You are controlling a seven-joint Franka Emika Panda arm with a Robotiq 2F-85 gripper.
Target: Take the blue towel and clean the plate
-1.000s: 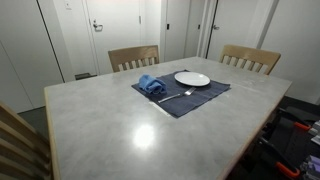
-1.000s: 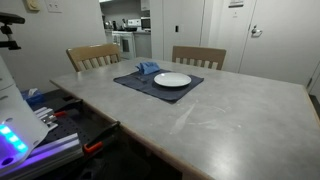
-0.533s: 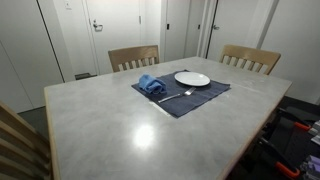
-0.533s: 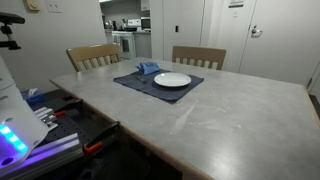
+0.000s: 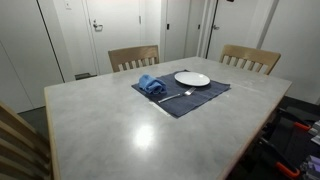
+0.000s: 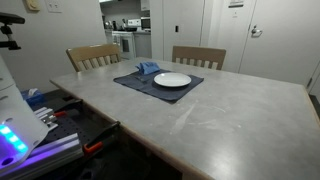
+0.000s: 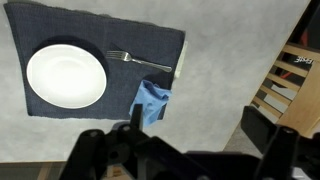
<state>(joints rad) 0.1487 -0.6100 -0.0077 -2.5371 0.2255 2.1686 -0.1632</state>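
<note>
A white plate [image 5: 192,78] lies on a dark blue placemat [image 5: 195,100] at the far side of the grey table, in both exterior views [image 6: 172,80]. A crumpled blue towel [image 5: 151,85] lies on the mat's edge beside the plate [image 6: 148,69]. The wrist view looks down from high above on the plate [image 7: 66,76], the towel [image 7: 152,102] and the mat [image 7: 100,25]. My gripper [image 7: 200,122] is open and empty, well above the table. It hangs beside the towel, over bare tabletop. The arm shows in part at the left edge of the second exterior view.
A fork [image 7: 140,59] [image 5: 172,96] lies on the mat between plate and towel. Two wooden chairs [image 5: 133,57] [image 5: 250,58] stand at the table's far side; one shows in the wrist view [image 7: 288,82]. My arm with its lights [image 6: 15,125] stands by the table's near edge.
</note>
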